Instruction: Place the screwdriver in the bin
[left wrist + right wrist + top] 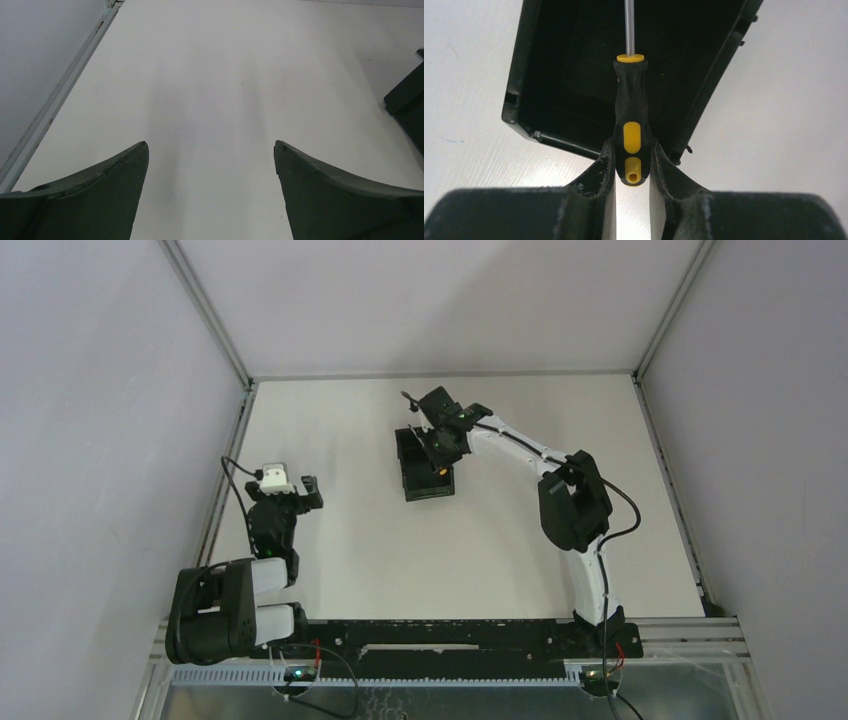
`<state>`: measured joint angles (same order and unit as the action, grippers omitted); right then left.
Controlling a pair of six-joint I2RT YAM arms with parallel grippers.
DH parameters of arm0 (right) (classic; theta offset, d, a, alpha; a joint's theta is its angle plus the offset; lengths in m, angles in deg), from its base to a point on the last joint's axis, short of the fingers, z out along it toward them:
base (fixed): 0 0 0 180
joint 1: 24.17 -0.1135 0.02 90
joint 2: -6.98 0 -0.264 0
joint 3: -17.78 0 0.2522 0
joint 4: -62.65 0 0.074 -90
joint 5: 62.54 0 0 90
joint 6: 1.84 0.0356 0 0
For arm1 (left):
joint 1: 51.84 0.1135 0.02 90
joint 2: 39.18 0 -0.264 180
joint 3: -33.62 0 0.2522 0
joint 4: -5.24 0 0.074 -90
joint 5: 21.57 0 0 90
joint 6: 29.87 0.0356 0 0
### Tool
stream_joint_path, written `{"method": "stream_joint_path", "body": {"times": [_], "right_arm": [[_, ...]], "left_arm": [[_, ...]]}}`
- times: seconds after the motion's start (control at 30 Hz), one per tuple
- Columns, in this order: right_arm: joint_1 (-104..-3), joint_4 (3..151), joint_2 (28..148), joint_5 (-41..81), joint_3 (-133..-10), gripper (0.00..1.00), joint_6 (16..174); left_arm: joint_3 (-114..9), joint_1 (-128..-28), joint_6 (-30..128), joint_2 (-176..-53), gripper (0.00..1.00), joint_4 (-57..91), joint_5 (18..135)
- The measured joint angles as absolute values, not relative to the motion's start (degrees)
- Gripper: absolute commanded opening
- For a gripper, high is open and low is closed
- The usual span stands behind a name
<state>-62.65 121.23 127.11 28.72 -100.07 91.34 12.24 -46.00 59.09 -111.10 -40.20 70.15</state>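
The screwdriver (pixel 631 115) has a black handle with yellow inlays and a thin metal shaft that runs out of the top of the right wrist view. My right gripper (pixel 631 145) is shut on the butt end of the handle, with both fingers pressed against its sides. The handle reaches over the near wall of the black open-top bin (pixel 519 100), and the shaft points into it. From above, the right gripper (pixel 440 440) hangs over the bin (pixel 408 472), with a spot of yellow from the screwdriver (pixel 441 470) showing. My left gripper (pixel 211 145) is open and empty over bare table.
The left gripper (pixel 310 492) rests to the left of the bin, apart from it. A corner of the bin (pixel 407 95) shows at the right edge of the left wrist view. Grey walls enclose the white table (pixel 350 560) on three sides.
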Motion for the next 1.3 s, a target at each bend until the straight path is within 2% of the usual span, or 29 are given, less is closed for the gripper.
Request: {"method": "stream_joint_path", "body": {"times": [0.2, 0.33, 0.5, 0.7, 0.77, 0.93, 1.13, 1.27, 1.3], "right_arm": [[-64.2, 117.0, 127.1, 28.9, -94.5, 0.2, 89.6], [-65.5, 115.8, 127.1, 29.1, -93.0, 0.43, 89.2], [-66.1, 114.3, 127.1, 30.4, -93.0, 0.63, 89.4], [-66.6, 114.8, 127.1, 32.0, -94.1, 0.67, 90.2], [-66.8, 115.5, 126.9, 32.4, -95.4, 0.72, 90.9], [-67.0, 116.4, 121.8, 35.5, -96.1, 0.99, 93.3], [-62.7, 113.5, 105.3, 37.6, -88.1, 1.0, 95.4], [-50.8, 110.7, 94.0, 37.3, -77.3, 1.0, 96.4], [-45.3, 110.3, 91.4, 36.8, -73.8, 1.0, 96.6]], "left_arm": [[12.2, -46.0, 59.1, -111.1, 1.0, -40.2, 70.1], [12.2, -46.0, 59.1, -111.1, 1.0, -40.2, 70.1], [12.2, -46.0, 59.1, -111.1, 1.0, -40.2, 70.1], [12.2, -46.0, 59.1, -111.1, 1.0, -40.2, 70.1], [12.2, -46.0, 59.1, -111.1, 1.0, -40.2, 70.1], [12.2, -46.0, 59.1, -111.1, 1.0, -40.2, 70.1], [12.2, -46.0, 59.1, -111.1, 1.0, -40.2, 70.1], [12.2, -46.0, 59.1, -111.1, 1.0, -40.2, 70.1], [12.2, -46.0, 59.1, -111.1, 1.0, -40.2, 70.1]]}}
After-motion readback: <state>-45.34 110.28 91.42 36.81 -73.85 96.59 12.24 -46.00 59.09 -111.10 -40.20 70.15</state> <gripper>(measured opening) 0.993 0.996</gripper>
